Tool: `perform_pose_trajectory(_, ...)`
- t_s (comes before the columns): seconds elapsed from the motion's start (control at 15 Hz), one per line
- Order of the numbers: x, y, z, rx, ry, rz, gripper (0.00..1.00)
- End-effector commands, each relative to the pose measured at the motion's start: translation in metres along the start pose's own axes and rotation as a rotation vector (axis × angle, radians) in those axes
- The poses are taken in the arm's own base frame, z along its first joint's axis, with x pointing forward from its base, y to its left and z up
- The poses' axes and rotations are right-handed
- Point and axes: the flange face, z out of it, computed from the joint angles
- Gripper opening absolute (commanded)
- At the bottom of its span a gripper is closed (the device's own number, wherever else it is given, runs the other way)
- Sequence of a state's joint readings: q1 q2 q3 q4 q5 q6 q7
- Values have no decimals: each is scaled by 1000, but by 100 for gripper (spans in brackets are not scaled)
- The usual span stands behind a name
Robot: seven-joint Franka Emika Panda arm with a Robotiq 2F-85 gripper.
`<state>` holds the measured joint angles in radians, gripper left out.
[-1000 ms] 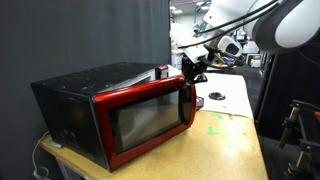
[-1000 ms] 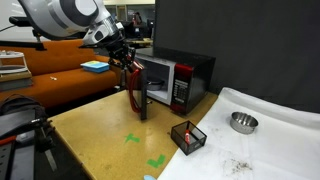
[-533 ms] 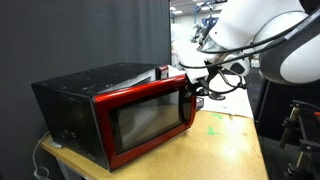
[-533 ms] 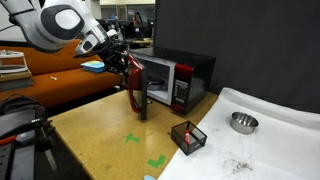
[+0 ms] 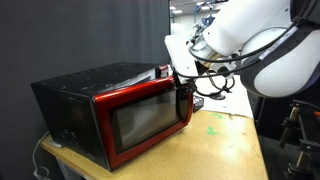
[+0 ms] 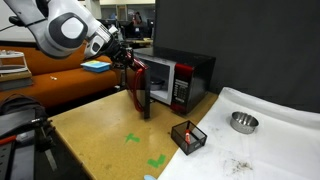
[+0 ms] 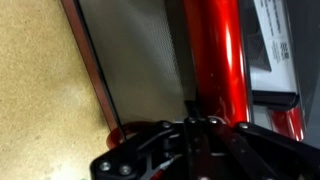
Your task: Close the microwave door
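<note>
Closest in an exterior view, green tape marks [image 6: 133, 138] sat on the wooden table [image 6: 90, 125]. A small black wire cube [image 6: 188, 136] stood just past them, and a metal bowl [image 6: 241, 122] sat off to one side. Behind these, the microwave door [image 6: 140, 90] stood open, swung out from the microwave [image 6: 195, 70]. The gripper [image 6: 127, 62] was pressed tight together and held nothing. It sat right by the top of the door's red handle edge. In the wrist view the gripper [image 7: 197, 122] was close to that shiny red edge, beside the dark glass. A white label [image 7: 272, 40] had writing too blurry to read. A black curtain [image 6: 230, 30] hung at the back.
</note>
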<state>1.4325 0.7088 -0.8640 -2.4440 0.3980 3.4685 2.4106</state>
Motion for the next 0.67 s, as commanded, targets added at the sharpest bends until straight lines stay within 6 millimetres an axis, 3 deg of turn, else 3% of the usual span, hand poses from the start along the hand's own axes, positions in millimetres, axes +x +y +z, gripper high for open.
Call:
perform_pose_trajectory(0.0,-44,-39,10,-9,-126,-65,0)
perform_pose_trajectory(0.2,-69,-79,24,8,-190,-100,0)
perform_pose_trajectory(0.33,-74,-96,37,5,-218,-113,0)
perform_pose_trajectory(0.6,-59,-93,52,-59,-242,-114,0)
